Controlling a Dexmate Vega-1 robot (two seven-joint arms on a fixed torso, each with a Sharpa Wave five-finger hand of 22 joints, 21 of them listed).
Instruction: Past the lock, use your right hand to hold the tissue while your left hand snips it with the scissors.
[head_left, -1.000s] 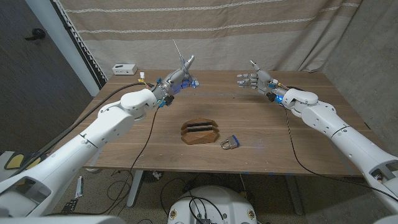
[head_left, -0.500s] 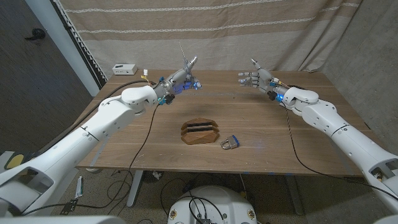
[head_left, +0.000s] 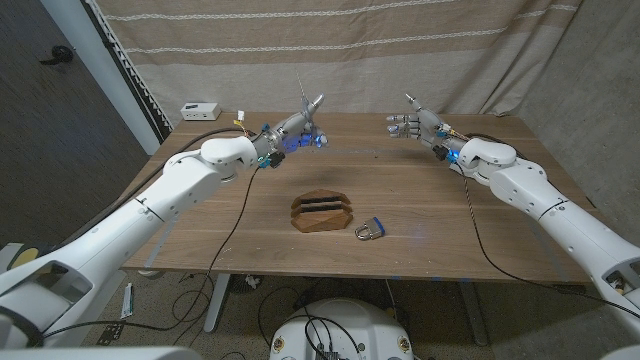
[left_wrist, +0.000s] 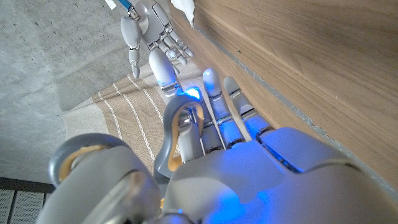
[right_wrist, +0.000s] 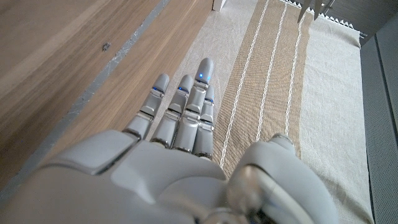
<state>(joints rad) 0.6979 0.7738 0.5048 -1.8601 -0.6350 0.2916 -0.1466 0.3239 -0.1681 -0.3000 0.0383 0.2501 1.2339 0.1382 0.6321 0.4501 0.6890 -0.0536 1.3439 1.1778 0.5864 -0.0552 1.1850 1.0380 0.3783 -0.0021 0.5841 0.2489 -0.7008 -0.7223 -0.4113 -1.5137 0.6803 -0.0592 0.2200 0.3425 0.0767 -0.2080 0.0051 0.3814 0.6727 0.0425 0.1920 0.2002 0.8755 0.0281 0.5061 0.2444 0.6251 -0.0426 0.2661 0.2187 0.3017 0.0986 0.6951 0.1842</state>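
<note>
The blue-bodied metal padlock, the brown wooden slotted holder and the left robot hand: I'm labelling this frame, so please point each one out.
Blue-bodied metal padlock (head_left: 371, 229): head view, on its blue body.
Brown wooden slotted holder (head_left: 321, 212): head view, on its top between the slots.
Left robot hand (head_left: 296, 130): head view, on the middle of the hand.

Table (head_left: 420, 210): matt wood, visible grain. Hands (head_left: 300, 130) (head_left: 410, 127): glossy grey plastic. Curtain (head_left: 350, 50): coarse striped cloth. Padlock (head_left: 368, 230): shiny metal
</note>
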